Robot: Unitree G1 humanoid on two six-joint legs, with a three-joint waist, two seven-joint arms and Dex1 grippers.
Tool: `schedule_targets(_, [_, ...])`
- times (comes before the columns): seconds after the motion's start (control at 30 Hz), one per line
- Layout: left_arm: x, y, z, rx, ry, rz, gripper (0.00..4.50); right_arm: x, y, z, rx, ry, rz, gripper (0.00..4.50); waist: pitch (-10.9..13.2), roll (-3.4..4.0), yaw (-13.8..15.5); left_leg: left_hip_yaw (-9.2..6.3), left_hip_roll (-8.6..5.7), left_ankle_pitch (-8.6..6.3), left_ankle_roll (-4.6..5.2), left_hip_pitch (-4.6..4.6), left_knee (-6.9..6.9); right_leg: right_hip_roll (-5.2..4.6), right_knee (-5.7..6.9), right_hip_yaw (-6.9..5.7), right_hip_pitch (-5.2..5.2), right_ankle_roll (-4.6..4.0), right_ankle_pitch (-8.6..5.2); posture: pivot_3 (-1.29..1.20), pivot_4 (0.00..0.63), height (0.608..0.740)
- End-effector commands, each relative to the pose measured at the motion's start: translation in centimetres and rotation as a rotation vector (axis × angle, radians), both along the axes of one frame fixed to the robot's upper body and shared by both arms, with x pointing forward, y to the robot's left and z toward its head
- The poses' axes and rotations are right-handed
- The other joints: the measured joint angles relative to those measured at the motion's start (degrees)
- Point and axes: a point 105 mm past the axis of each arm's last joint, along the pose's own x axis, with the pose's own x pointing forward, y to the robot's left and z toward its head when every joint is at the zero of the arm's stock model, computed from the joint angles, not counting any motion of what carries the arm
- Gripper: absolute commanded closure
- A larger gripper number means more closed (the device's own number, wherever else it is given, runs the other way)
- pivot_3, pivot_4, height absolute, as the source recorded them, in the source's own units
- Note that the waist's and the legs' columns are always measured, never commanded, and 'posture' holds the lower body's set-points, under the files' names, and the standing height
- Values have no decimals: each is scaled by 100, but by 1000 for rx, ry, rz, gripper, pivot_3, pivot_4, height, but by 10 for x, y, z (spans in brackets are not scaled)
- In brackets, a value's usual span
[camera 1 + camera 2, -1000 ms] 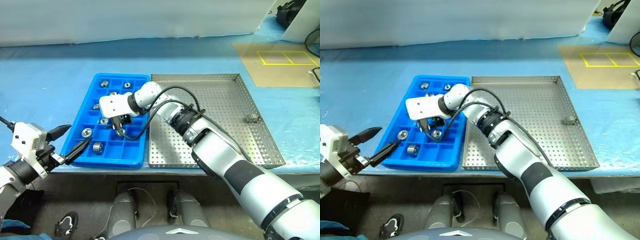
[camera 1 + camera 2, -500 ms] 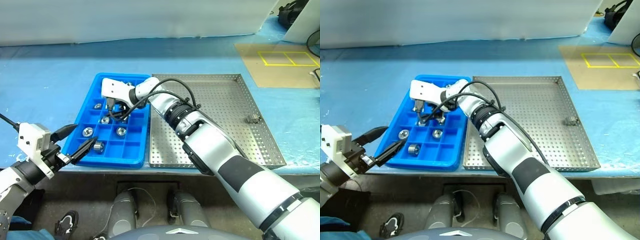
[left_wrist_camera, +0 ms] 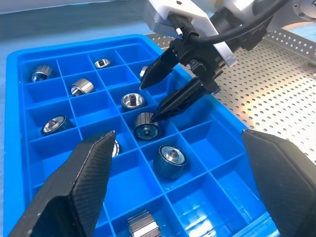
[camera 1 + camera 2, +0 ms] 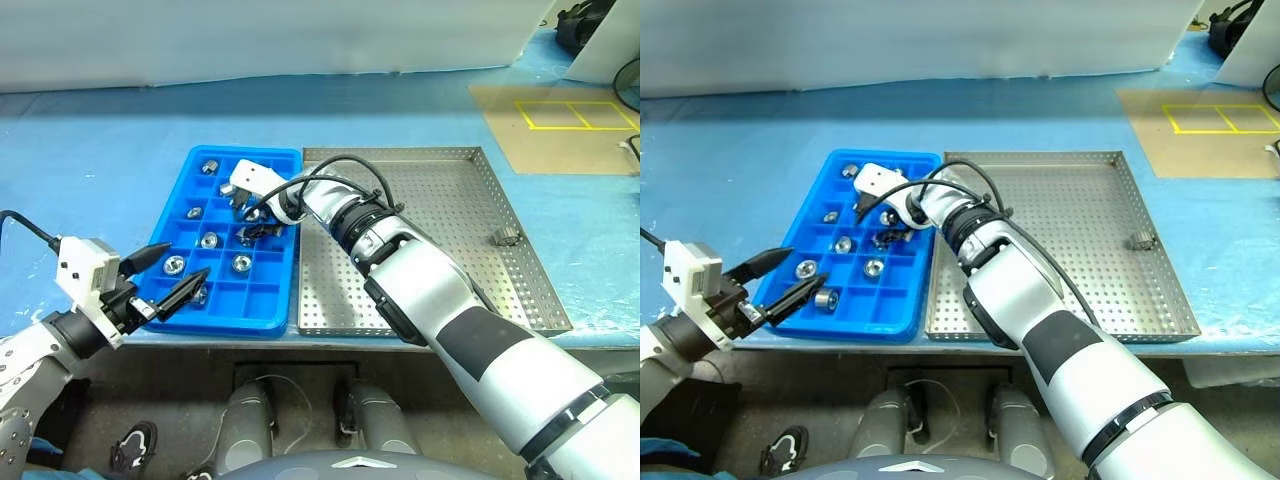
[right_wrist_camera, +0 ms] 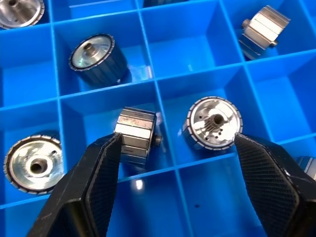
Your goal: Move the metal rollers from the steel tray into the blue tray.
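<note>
Quick count: one blue tray (image 4: 240, 325), one steel tray (image 4: 400, 153). Metal rollers (image 3: 132, 100) in the blue one: eight clear, two more half hidden. One small metal piece (image 4: 505, 237) in the steel tray.

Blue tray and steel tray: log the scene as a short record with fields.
blue tray: left of the steel tray, several compartments each holding a metal roller
steel tray: one small metal piece near its right rim
right end effector: open, over the blue tray, fingertips above a roller
left end effector: open, holding nothing, at the blue tray's near left corner
</note>
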Motion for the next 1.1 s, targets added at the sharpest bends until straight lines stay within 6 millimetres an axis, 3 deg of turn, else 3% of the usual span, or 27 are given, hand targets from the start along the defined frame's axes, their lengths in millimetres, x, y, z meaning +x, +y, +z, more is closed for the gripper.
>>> schedule_targets(0.03, [-3, -7, 5, 3, -27, -17, 194, -11, 22, 5, 12, -25, 64, 803, 0, 0, 0, 0, 0, 0, 0, 1, 0, 0, 0, 0, 0, 0, 0, -173, 150, 740])
schedule_targets(0.33, [-5, -9, 2, -10, -21, -9, 194, -30, 31, 23, 57, 103, 183, 803, 1, 1, 4, 0, 1, 1, -2, -2, -1, 1, 1, 0, 0, 0, 0, -164, 150, 740])
schedule_targets(0.83, [-4, -12, 0, 5, -12, -15, 194, -28, 25, -5, -9, 93, 142, 803, 1, 2, 77, 0, 1, 1, -3, 0, -1, 1, 0, 0, -1, 0, 0, -161, 150, 740])
schedule_targets(1.1, [-5, -11, -1, 3, -8, -13, 194, -40, 29, 4, 7, 164, 205, 803, 2, 3, 80, 0, 2, 1, -3, 0, -2, 1, 0, 0, -1, 0, 0, -165, 150, 740])
